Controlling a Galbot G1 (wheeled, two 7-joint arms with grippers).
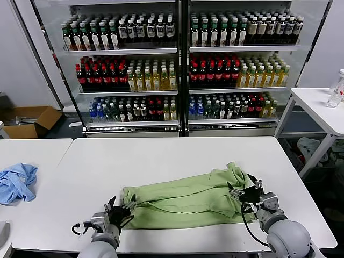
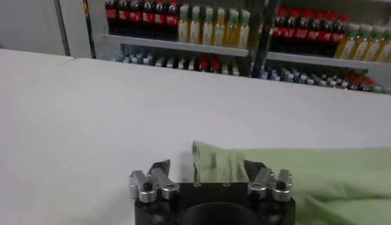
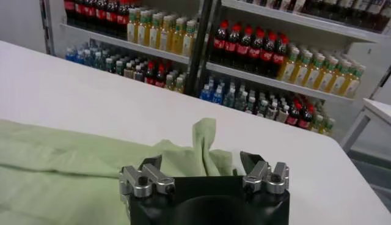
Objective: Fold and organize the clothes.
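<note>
Table [image 1: 161, 156]: white, carries the shirt [image 1: 185, 199] near its front edge. Shirt: light green, lies as a long band w/ long axis running left-right across the robot's front, one end at each arm. Left gripper [image 1: 119, 207]: at the band's left end, jaws apart, nothing clamped; cloth edge sits just ahead, between the fingers [image 2: 160, 172]. Right gripper [image 1: 246, 192]: at the right end, jaws apart, empty, a raised fold just beyond it. Each arm is nearest its own end; judgement: next regrasp is per end.

Grey rounded arms, black pincer heads, silver screwed finger brackets, looping black cables
</note>
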